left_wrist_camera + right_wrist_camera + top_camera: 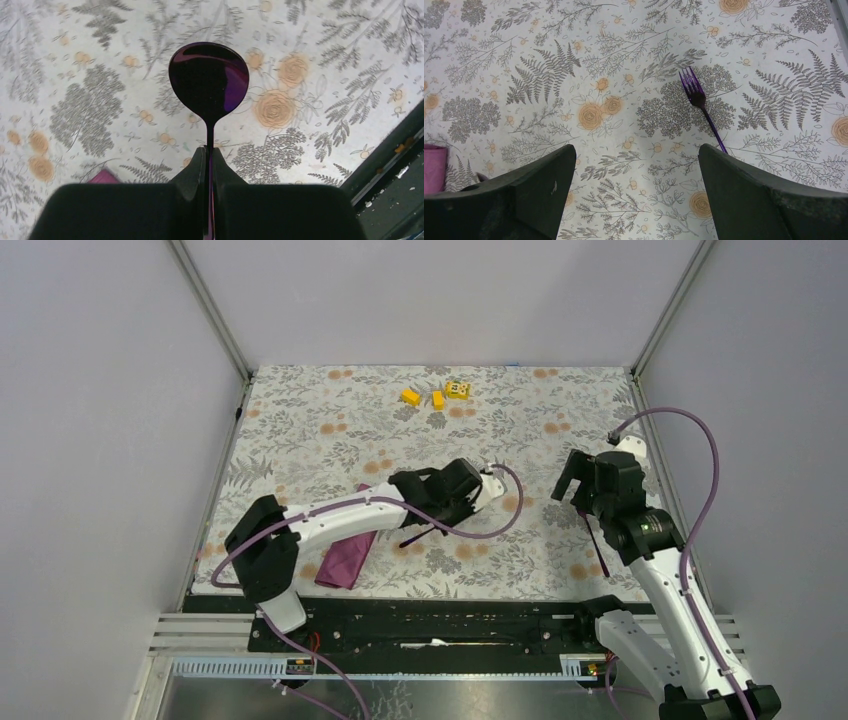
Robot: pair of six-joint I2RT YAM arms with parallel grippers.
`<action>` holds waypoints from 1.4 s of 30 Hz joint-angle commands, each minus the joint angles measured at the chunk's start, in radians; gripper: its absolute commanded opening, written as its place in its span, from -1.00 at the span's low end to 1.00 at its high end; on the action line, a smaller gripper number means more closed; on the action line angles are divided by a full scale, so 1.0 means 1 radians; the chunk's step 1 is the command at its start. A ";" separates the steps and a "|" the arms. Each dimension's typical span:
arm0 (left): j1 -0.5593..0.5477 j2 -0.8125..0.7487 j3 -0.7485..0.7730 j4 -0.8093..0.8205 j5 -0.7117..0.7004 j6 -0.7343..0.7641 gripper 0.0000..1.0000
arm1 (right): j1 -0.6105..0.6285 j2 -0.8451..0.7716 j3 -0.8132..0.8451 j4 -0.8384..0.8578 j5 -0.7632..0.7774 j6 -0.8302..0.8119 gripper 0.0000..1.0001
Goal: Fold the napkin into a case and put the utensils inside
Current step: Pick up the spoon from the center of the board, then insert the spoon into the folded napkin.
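Floral tabletop (pixel 330 430) carries the case (pixel 343 558) at seven o'clock and the fork (pixel 696 92) at four. Your left hand (pixel 209 150) pinches the spoon (pixel 209 75) by its handle; your right hand (pixel 636 150) hangs spread. The fork looks light, stiff and slick: take it mid-handle.

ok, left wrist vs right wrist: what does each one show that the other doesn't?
Only left wrist: the spoon clamped in the left claw, bowl pointing away, plus the dark table edge at lower right. Only right wrist: the fork lying flat, with the right claw open near it. Both: the floral tablecloth and a sliver of the folded napkin at the left.
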 commanded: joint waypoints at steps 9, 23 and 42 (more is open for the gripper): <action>0.305 -0.090 -0.011 -0.040 -0.087 -0.144 -1.00 | 0.004 0.165 -0.081 0.172 -0.518 -0.060 0.99; 0.495 0.032 0.026 -0.070 -0.044 -0.107 -1.00 | 0.458 0.452 -0.187 0.677 -0.841 0.047 0.91; 0.521 0.005 -0.116 0.068 -0.019 -0.125 -1.00 | 0.727 1.218 0.004 1.725 -0.701 0.387 -1.00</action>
